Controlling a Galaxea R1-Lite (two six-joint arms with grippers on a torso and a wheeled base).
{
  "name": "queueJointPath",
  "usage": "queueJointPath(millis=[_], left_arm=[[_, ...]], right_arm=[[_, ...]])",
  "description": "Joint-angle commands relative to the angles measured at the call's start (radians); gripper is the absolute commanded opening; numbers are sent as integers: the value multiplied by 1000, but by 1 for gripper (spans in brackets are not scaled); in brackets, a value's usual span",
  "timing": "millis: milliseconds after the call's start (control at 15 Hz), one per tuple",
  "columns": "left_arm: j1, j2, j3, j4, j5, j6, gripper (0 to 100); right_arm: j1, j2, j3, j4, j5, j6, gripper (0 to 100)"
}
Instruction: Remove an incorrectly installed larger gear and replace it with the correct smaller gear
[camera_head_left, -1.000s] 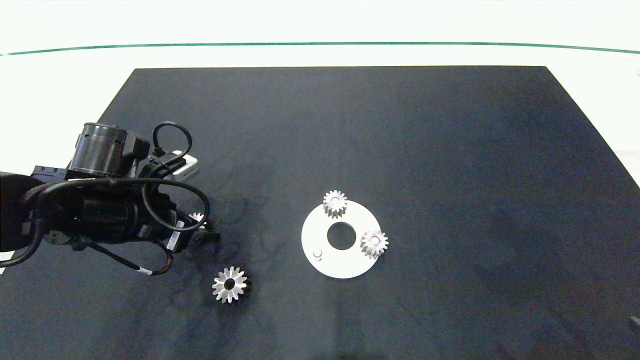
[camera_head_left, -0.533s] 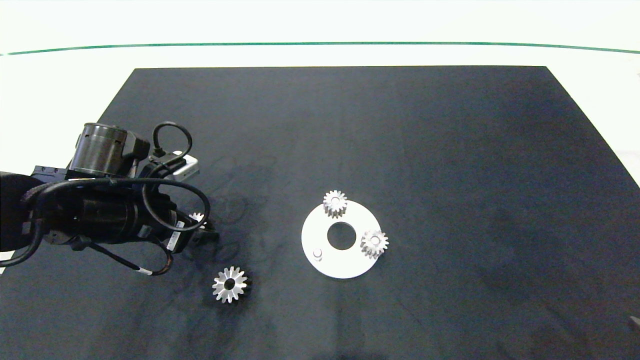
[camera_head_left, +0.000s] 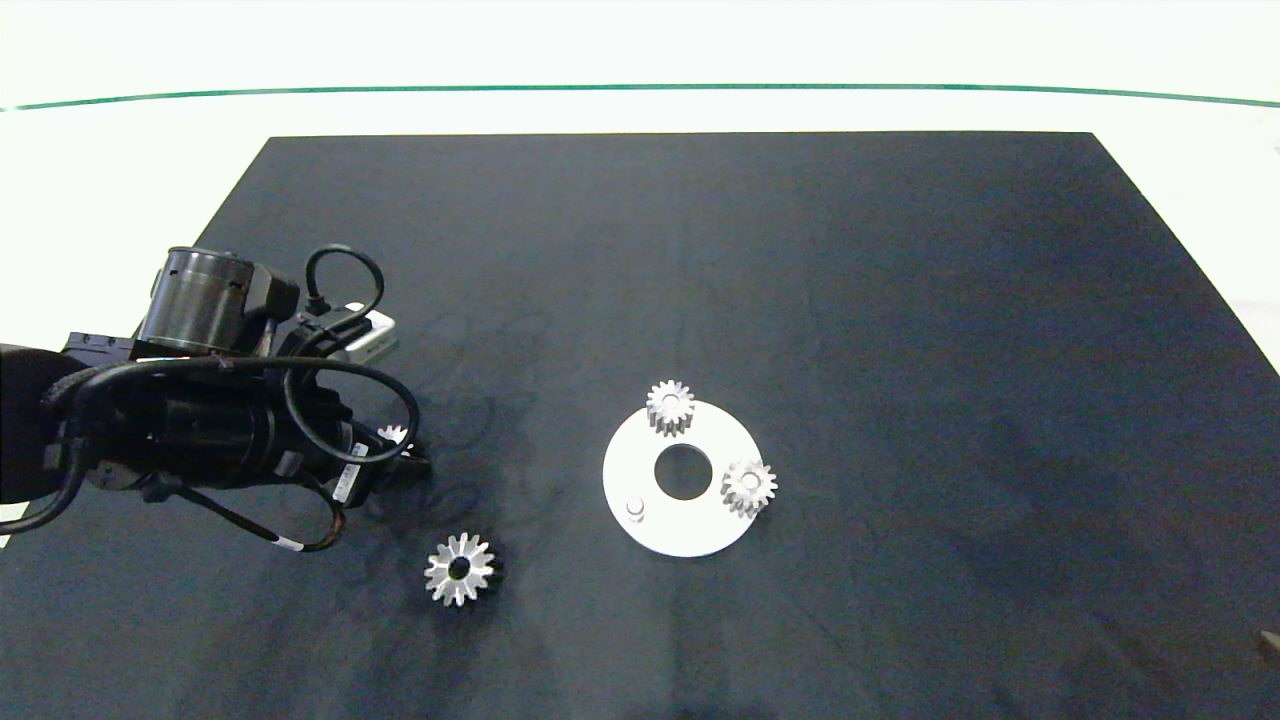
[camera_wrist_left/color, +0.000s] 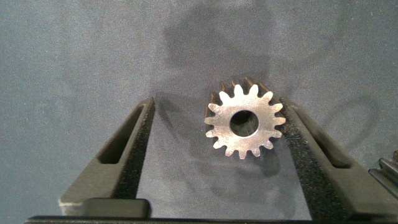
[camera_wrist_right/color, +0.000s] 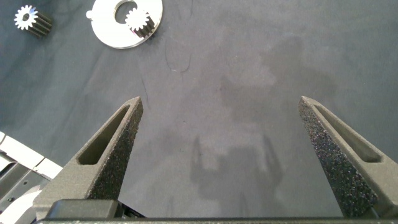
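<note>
I've got the left gripper (camera_wrist_left/color: 217, 134) low on the mat's (camera_head_left: 900, 300) left side, fingers apart w/ the smaller gear (camera_wrist_left/color: 245, 125) flat between them; one finger touches its teeth, other stands clear. The larger gear (camera_head_left: 459, 568) lies loose nearer me, just right of that arm, left of the white disc (camera_head_left: 690, 530), which carries two small gears. Right gripper (camera_wrist_right/color: 227, 146) hangs wide open above bare mat.
</note>
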Motion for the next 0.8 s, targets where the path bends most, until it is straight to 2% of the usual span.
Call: queueJointPath(millis=[67,800], left_arm=[[1,3,2,2,1,2,71],[-2,8,12,0,2,2,48]], right_arm=[[0,0,0,3,0,-1,100],[2,0,1,2,0,-1,100]])
